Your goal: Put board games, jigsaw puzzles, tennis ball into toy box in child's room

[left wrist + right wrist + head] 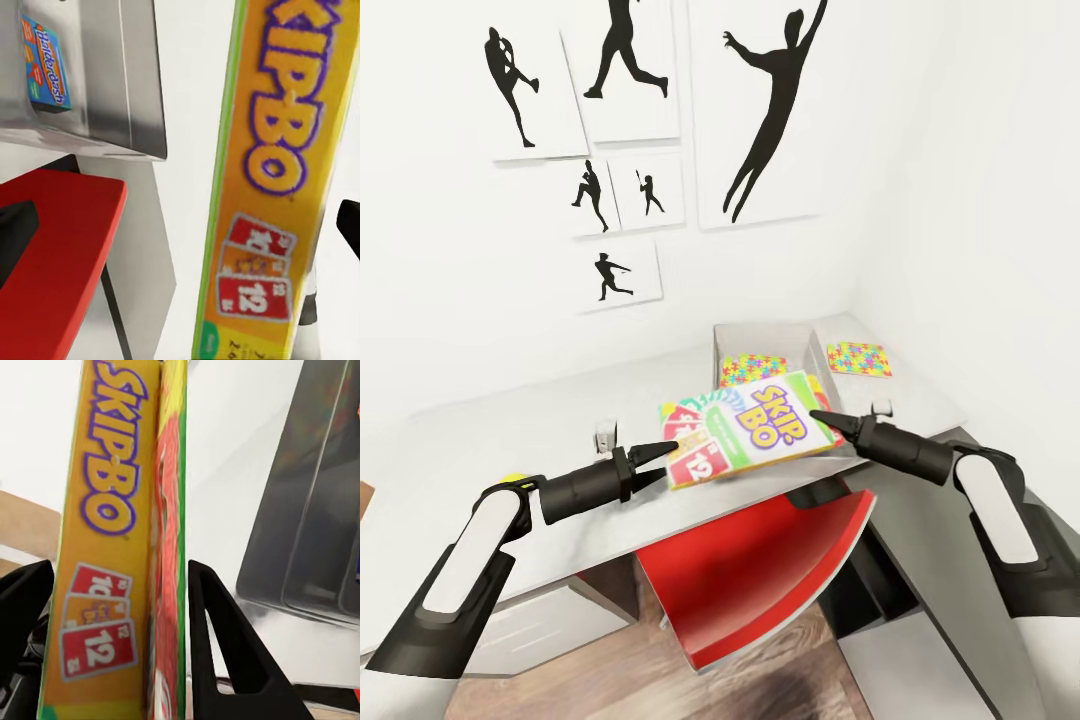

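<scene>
The Skip-Bo board game [752, 427] hangs flat above the table [500, 430], just in front of the toy box [765, 336]. My right gripper [827, 419] is shut on its right end; in the right wrist view its fingers [217, 645] press both faces of the Skip-Bo box [105, 547]. My left gripper [666, 450] is open at the box's left end, the box [277, 172] lying close to one finger [349, 225]. One jigsaw puzzle [752, 368] lies in the toy box, another [858, 358] beside it. A blue board game [45, 72] lies in the toy box [127, 90]. The tennis ball [512, 480] peeks out behind my left arm.
A red chair [760, 565] stands under the table's front edge, below the held box. A small white part of my arm shows near my left gripper. White walls with black player silhouettes [765, 110] close the table's far side and right corner.
</scene>
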Robot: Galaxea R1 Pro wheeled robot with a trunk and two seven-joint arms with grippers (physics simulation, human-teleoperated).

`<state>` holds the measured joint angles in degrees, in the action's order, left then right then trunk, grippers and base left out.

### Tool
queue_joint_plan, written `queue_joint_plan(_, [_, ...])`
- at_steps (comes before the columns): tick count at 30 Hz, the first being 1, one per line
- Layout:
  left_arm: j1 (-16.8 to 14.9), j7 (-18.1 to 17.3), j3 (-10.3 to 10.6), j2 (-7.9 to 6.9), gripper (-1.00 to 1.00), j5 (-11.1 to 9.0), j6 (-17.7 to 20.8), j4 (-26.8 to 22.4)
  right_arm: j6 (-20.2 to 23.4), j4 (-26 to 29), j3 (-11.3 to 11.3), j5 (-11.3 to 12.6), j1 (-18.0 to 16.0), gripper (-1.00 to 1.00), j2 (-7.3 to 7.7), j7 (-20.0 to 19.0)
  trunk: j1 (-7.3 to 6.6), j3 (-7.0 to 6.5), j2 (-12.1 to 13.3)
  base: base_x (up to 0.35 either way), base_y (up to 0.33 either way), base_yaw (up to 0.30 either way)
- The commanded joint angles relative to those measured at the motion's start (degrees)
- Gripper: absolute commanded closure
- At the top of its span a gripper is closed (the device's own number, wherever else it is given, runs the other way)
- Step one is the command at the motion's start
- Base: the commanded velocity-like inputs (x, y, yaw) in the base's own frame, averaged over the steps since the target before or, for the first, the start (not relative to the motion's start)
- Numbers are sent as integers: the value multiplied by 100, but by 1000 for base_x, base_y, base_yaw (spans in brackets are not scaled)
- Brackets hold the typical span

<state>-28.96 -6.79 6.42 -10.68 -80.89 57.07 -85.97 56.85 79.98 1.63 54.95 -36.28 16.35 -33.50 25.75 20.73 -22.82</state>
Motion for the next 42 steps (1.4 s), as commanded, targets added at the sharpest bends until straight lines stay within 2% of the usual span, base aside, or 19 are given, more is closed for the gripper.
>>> queue_joint_plan(1, [-5, -59, 3, -5, -100, 56, 6, 1, 28, 0, -17, -15, -5, 100, 0, -32, 3, 9, -10, 0, 0, 0])
queue_joint_plan(3, [-5, -59, 2, -9, -100, 56, 6, 1, 28, 0, -53, -11, -4, 100, 0, -32, 3, 9, -10, 0, 0, 0])
queue_joint_plan(8, [-5, -59, 0, -112, -100, 56, 6, 1, 28, 0, -347, 46, -3, 100, 0, -62, 3, 9, -10, 0, 0, 0])
queue_joint_plan(11, [-5, -59, 0, -264, -100, 52, 6, 4, 28, 0, -450, 78, -3, 100, 0, -112, 3, 9, -10, 0, 0, 0])
queue_joint_plan(14, [-5, -59, -5, -489, -100, 26, 6, 7, 28, 0, -503, 95, -3, 100, 6, -151, 3, 9, -10, 0, 0, 0])
queue_joint_plan(15, [-5, -59, -5, -489, -100, 26, 6, 7, 28, 0, -503, 95, -3, 100, 6, -151, 3, 9, -10, 0, 0, 0])
queue_joint_plan(18, [-5, -59, -16, -802, -100, -119, 6, 8, 28, 0, -530, 103, -4, 100, 38, -171, 3, 9, -10, 0, 0, 0])
queue_joint_plan(23, [-5, -59, -29, -1526, -100, -539, 6, 13, 29, 0, -549, 109, -4, 100, 82, -185, 3, 9, -10, 0, 0, 0])
queue_joint_plan(25, [-5, -59, -32, -1766, -100, -679, 6, 15, 29, 0, -553, 110, -5, 100, 97, -188, 3, 9, -10, 0, 0, 0])
queue_joint_plan(26, [-5, -59, -32, -1766, -100, -679, 6, 15, 29, 0, -553, 110, -5, 100, 97, -188, 3, 9, -10, 0, 0, 0])
queue_joint_plan(31, [-5, -59, -34, -2291, -100, -881, 6, 22, 28, 0, -557, 111, -3, 100, 122, -191, 3, 9, -10, 0, 0, 0])
queue_joint_plan(32, [-5, -59, -34, -2291, -100, -881, 6, 22, 28, 0, -557, 111, -3, 100, 122, -191, 3, 9, -10, 0, 0, 0])
queue_joint_plan(36, [-5, -63, -45, -2586, -100, -967, 6, 42, 34, 0, -558, 112, -3, 100, 150, -192, 3, 9, -10, 0, 0, 0])
queue_joint_plan(37, [-5, -63, -45, -2586, -100, -967, 6, 42, 34, 0, -558, 112, -3, 100, 150, -192, 3, 9, -10, 0, 0, 0])
queue_joint_plan(42, [-5, -66, -47, -2825, -100, -1025, 6, 112, 32, 0, -558, 114, -4, 100, 196, -218, 3, 9, -10, 0, 0, 0])
